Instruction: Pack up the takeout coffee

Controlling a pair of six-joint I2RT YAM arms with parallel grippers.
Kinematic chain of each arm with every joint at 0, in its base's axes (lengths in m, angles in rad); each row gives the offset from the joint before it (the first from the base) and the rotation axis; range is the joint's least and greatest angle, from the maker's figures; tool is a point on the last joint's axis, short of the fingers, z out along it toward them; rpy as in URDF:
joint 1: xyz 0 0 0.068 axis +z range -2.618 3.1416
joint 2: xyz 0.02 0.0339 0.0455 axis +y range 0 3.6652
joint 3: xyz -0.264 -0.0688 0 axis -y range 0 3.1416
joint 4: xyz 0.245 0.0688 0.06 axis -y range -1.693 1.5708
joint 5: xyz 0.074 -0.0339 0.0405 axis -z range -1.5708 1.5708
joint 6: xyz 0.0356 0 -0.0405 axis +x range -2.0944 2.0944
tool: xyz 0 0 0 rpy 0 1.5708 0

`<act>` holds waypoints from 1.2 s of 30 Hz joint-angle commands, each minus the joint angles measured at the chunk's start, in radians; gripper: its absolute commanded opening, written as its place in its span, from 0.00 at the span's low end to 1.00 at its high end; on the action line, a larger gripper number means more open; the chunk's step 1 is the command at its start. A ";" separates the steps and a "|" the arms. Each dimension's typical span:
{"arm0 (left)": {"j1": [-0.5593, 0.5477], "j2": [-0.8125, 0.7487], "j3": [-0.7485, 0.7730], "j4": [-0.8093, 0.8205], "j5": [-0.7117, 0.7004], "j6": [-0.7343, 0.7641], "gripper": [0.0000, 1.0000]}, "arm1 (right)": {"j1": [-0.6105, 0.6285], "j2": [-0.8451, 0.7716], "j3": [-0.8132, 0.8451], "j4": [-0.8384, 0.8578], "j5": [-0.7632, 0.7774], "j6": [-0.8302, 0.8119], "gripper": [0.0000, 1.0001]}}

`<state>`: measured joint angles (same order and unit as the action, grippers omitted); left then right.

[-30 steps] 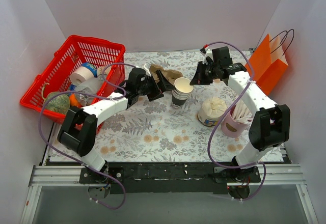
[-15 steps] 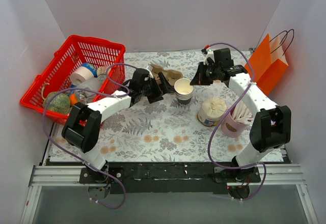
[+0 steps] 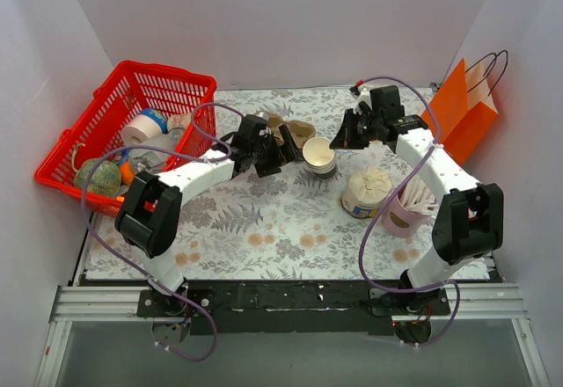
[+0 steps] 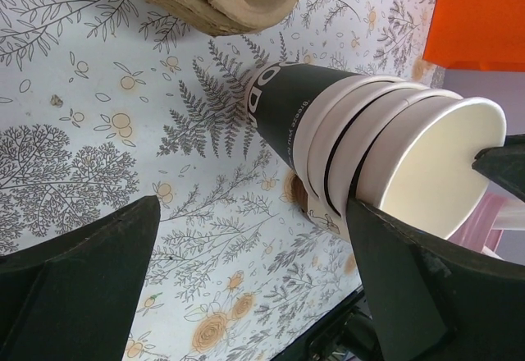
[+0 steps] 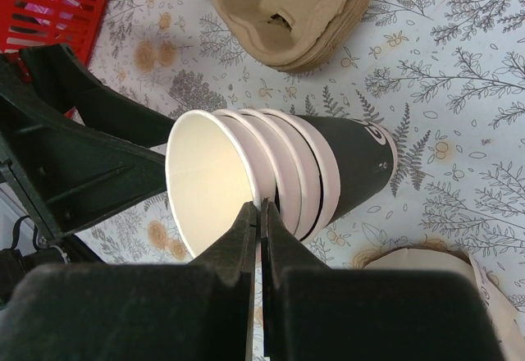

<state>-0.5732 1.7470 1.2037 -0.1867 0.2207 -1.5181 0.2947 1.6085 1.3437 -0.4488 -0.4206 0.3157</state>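
Takeout coffee, meaning a cup with its lid on, shows in none of the views. What hangs from the right gripper above the tabletop (image 3: 264, 220) is a stack of bare paper cups (image 3: 318, 155), nested and tilted, just in front of the pulp cup carrier (image 3: 295, 129). The step in hand looks like passing that whole stack from the right gripper to the left.

The left gripper (image 4: 253, 203) is spread wide, both fingers still to the left of the stack. Whether either finger touches it I cannot tell. The right gripper (image 5: 261, 213) is closed tight with its tips at the rim of the top cup. The paper wall is nipped between them.

To do this well, the left gripper should close on the dark bottom cup, low and gently enough not to dent it. The right should let go of the topmost rim only once the left holds the stack.

The bagged lids (image 3: 365, 189) and orange bag (image 3: 462, 105) wait to the right.
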 commanded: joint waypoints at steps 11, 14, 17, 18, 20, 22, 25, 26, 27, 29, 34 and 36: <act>-0.027 -0.055 0.077 -0.062 0.031 0.039 0.98 | -0.006 -0.081 -0.009 0.068 -0.113 0.066 0.01; -0.027 -0.124 0.079 -0.065 0.032 0.038 0.98 | 0.003 -0.071 -0.020 0.039 -0.129 0.037 0.01; -0.027 -0.199 0.074 -0.076 0.008 0.035 0.98 | 0.017 -0.078 -0.031 -0.001 -0.083 0.000 0.01; -0.025 -0.214 0.074 -0.080 -0.001 0.033 0.98 | 0.020 -0.082 -0.041 -0.002 -0.067 -0.003 0.01; -0.027 -0.250 0.071 -0.079 -0.018 0.032 0.98 | 0.029 -0.087 -0.049 -0.005 -0.060 -0.003 0.01; -0.025 -0.254 0.083 -0.079 -0.020 0.035 0.98 | 0.038 -0.090 -0.057 -0.007 -0.053 -0.006 0.01; -0.027 -0.231 0.111 -0.100 -0.004 0.041 0.98 | 0.081 -0.096 -0.055 -0.010 -0.027 -0.012 0.01; -0.027 -0.221 0.112 -0.111 0.000 0.041 0.98 | 0.102 -0.099 -0.055 -0.011 -0.023 -0.010 0.01; -0.027 -0.219 0.112 -0.123 0.002 0.041 0.98 | 0.110 -0.098 -0.057 -0.011 -0.014 -0.012 0.01; -0.027 -0.221 0.103 -0.125 0.003 0.039 0.98 | 0.126 -0.096 -0.058 -0.011 -0.010 -0.006 0.01; -0.031 -0.239 0.071 -0.137 -0.018 0.039 0.86 | 0.146 -0.104 -0.066 -0.005 0.034 0.014 0.01; -0.037 -0.241 0.072 -0.160 -0.050 0.050 0.70 | 0.161 -0.107 -0.071 -0.004 0.046 0.019 0.01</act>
<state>-0.5957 1.5299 1.2869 -0.2993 0.2146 -1.4906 0.4385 1.5448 1.2800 -0.4702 -0.4072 0.3168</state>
